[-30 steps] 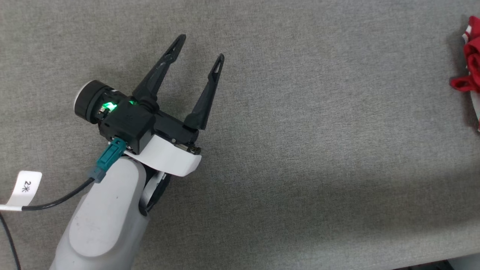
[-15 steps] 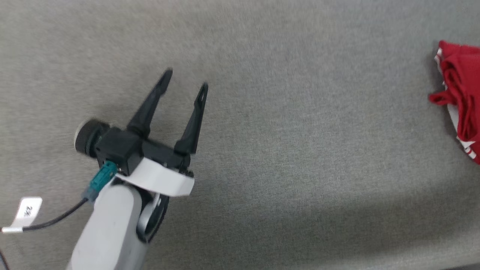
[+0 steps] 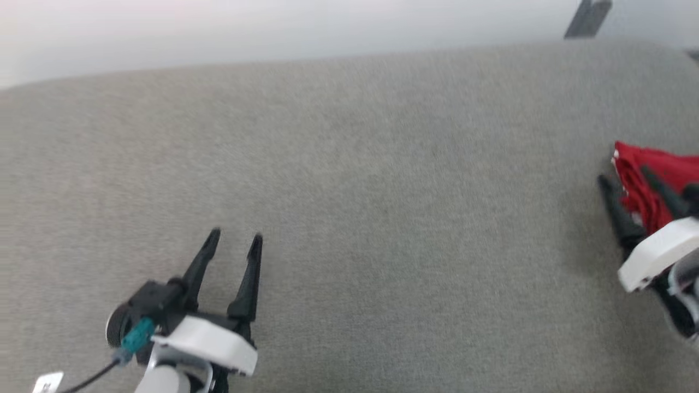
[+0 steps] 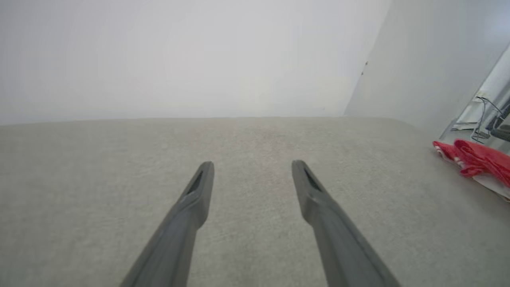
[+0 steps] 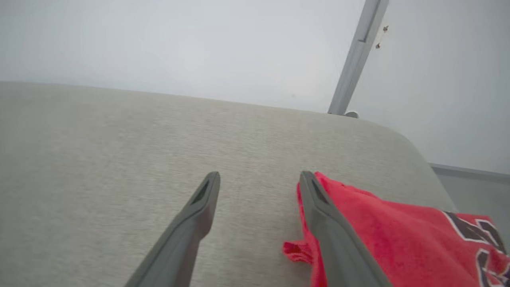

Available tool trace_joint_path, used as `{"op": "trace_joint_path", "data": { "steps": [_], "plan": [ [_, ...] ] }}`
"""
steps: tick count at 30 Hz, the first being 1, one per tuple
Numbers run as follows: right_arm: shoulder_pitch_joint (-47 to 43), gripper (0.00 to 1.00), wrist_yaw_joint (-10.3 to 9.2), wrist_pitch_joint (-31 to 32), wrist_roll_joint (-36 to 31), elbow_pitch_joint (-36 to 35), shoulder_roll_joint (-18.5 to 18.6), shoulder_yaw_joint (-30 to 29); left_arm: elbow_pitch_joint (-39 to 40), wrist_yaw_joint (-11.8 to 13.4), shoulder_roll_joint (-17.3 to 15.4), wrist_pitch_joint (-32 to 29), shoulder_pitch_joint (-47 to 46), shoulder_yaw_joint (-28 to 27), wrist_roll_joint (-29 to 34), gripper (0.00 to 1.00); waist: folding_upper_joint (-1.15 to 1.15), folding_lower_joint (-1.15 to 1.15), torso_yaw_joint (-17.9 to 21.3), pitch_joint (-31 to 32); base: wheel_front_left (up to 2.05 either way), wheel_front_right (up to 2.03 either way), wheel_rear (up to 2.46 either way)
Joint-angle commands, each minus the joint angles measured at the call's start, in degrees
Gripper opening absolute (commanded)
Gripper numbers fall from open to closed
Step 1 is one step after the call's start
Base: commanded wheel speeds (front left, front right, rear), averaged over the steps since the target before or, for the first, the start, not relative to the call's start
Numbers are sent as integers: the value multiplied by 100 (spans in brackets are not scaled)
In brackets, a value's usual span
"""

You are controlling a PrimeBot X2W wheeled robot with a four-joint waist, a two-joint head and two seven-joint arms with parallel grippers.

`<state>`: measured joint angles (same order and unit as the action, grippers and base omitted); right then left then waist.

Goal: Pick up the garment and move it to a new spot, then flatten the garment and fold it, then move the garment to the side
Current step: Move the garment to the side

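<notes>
Garment [image 3: 669, 161] heaped at right edge of tabletop [image 3: 382, 164], lying against right-hand finger of right tool [image 3: 625, 177], spread wide and empty; left tool [image 3: 236, 234], likewise spread, well apart over left half; nearer arm by far: right

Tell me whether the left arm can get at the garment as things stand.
Doubtful: nothing blocks it, but the garment lies across the table from the left gripper, beside the open right gripper.
</notes>
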<state>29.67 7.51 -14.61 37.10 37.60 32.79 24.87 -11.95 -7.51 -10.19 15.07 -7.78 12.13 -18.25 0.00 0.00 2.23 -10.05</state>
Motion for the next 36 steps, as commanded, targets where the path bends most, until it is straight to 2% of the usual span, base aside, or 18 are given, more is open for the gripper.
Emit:
{"op": "trace_joint_path", "data": {
  "steps": [1,8,18,36],
  "plan": [
    [-155,100,-3,-45,49,-71,-74,4,-25,5,16,12,147,-52,-67,100,0,0,-227,354,0,0,0],
    [-921,100,-3,-58,-125,-732,-548,-681,-63,5,32,12,655,-277,-110,100,0,0,-407,817,0,0,0],
    [-1992,100,-3,-61,-518,-1536,-1036,-1477,242,4,0,12,1173,-508,-176,100,0,0,-538,1144,0,0,0],
    [-3295,100,-3,128,-1065,-2834,-1438,-2611,1049,4,103,12,1882,-765,-103,100,0,0,-645,1071,0,0,0]
  ]
}}
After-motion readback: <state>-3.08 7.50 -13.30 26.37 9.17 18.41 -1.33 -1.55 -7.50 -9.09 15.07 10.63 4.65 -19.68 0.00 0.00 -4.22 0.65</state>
